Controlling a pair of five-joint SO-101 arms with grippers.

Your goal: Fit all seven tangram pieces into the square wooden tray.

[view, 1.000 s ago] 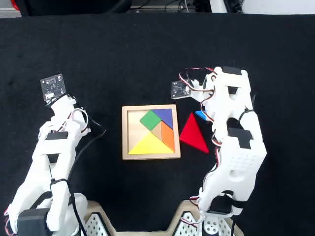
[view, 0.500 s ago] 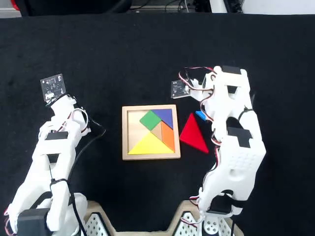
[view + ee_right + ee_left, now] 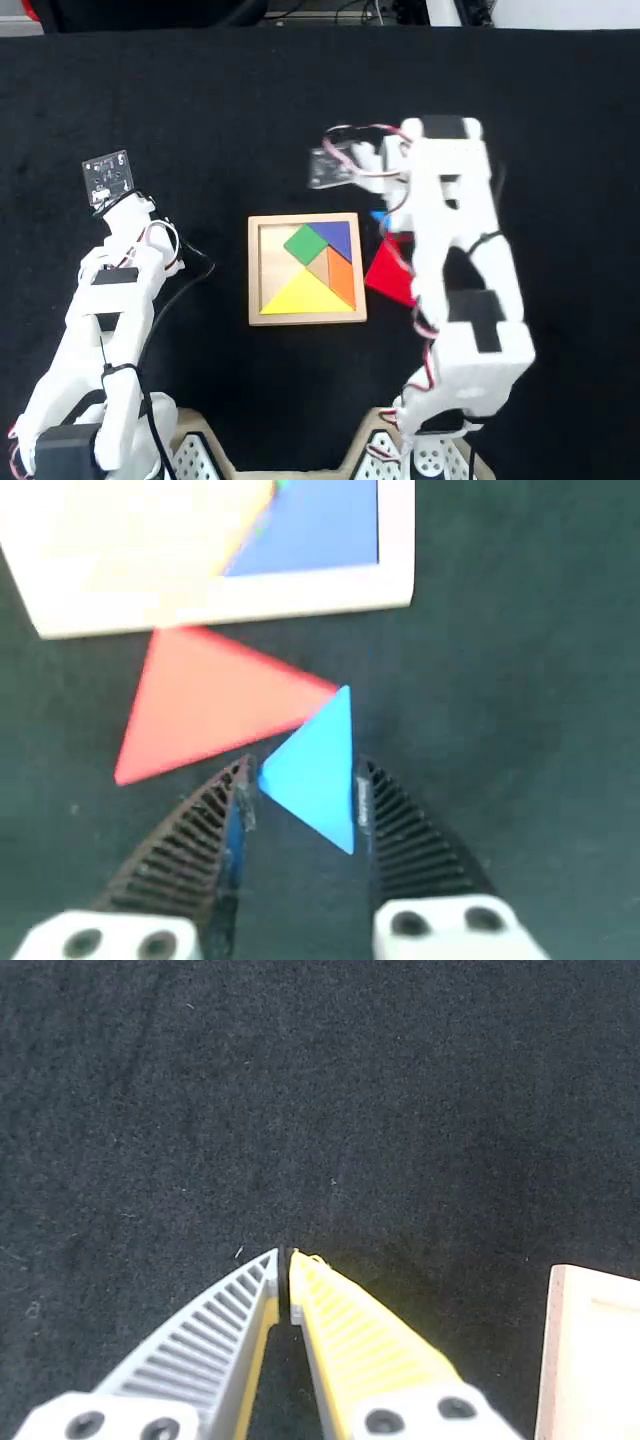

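Right arm has swung toward the tray [image 3: 256, 300], and the blue triangle [image 3: 320, 770] has come with it, so it reads as a carry. Right gripper [image 3: 303, 772] fingers pinch its edges, just beside the red triangle [image 3: 210, 715]. The piece is flat, thin, sharp-cornered. Left gripper [image 3: 283, 1260] fingers are closed and empty over the bench [image 3: 300, 1080].

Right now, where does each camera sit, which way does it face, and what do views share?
High view: fixed above, looking down on the black table and wooden tray; left arm and right arm show.
Left wrist view: on the left arm's wrist, facing down at the table; its shut fingers show, plus the tray's edge.
Right wrist view: on the right arm's wrist, facing the blue triangle gripped between its fingers, red triangle and tray beyond.
Shared: all three show the tray.
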